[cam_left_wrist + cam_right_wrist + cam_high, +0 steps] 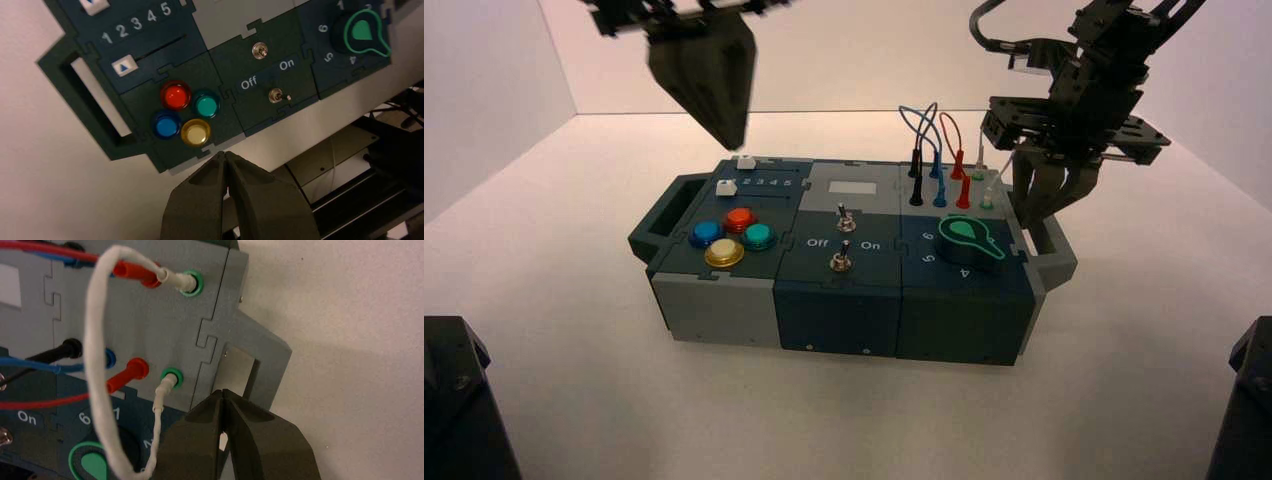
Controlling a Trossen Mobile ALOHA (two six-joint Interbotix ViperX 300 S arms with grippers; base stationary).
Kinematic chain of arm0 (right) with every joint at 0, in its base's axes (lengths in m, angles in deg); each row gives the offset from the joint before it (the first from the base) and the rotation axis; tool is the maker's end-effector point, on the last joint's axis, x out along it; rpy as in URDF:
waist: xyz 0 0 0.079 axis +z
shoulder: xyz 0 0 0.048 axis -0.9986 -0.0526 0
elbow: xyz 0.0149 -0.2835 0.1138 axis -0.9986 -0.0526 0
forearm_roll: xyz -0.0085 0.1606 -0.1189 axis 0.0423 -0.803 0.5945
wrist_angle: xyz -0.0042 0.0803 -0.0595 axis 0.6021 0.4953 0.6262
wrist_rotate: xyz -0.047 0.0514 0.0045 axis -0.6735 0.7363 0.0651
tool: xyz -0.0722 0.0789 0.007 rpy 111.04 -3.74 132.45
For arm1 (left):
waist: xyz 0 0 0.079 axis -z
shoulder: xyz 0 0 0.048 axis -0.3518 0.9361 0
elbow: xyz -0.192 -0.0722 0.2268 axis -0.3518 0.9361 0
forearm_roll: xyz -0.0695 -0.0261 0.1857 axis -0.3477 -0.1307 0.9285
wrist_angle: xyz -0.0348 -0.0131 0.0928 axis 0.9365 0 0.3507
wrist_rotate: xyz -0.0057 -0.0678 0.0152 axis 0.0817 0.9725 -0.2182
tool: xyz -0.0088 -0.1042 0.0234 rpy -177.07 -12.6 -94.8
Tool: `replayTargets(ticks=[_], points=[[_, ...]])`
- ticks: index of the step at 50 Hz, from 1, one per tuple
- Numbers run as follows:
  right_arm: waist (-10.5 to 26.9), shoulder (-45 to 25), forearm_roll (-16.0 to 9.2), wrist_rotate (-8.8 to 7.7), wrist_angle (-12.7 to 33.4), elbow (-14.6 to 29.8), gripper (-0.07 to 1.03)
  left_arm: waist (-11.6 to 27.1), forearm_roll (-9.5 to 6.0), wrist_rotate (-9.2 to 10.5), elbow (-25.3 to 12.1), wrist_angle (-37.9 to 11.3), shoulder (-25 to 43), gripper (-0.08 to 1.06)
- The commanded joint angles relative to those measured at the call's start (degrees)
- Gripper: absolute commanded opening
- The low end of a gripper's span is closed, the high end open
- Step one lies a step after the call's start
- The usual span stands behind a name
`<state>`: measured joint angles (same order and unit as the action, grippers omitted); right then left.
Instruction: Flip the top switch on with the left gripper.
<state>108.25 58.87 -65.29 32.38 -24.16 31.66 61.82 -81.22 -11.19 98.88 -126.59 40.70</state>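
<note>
Top switch is sitting on the dark middle panel, to the right of the red button, my landmark, and is waiting to be flipped. The box is spreading out on all sides of that button. Of the two arms, the left one is hanging nearer the switch: its left gripper is pointing downward, well above the red button, the two fingers pressing together into one wedge. The right gripper is idling well to the right of the red button, near the box's right end, its fingers also meeting at the tips.

So the switch is lying to the right of the left fingers and lower; they are touching nothing. Its slim lever is rising from the panel as its long axis. "On" is showing farther right of the red button than "Off", so the coming move is probably calling for lowering the closed tips on the lever's Off side, then pushing rightward. Coming in too near is risking the lower switch.
</note>
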Motion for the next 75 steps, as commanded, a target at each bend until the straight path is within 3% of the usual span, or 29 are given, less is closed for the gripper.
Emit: replayTargets(ticks=[1,15,31,55,75], points=[[0.18,-1.58,0.53,-0.88,-0.53,-0.44,-0.02,0.44,-0.18,1.58,-3.08,0.26,2.46,-0.03],[0.18,-1.49,0.7,-0.88,-0.7,-0.44,-0.02,1.05,-0.09,5.54,-8.09,-0.88,9.32,-0.03],[0.35,-1.41,0.88,-0.97,-1.05,-0.62,-0.02,2.64,0.26,10.2,-10.99,-1.58,15.29,-0.03],[0.18,-0.97,1.05,-1.23,-1.85,-0.97,-0.02,7.03,1.76,17.23,-11.6,1.14,17.75,-0.03],[0.35,-0.88,1.05,-1.58,-2.02,-1.05,-0.02,8.79,1.76,18.46,-10.02,3.16,19.07,-0.03]])
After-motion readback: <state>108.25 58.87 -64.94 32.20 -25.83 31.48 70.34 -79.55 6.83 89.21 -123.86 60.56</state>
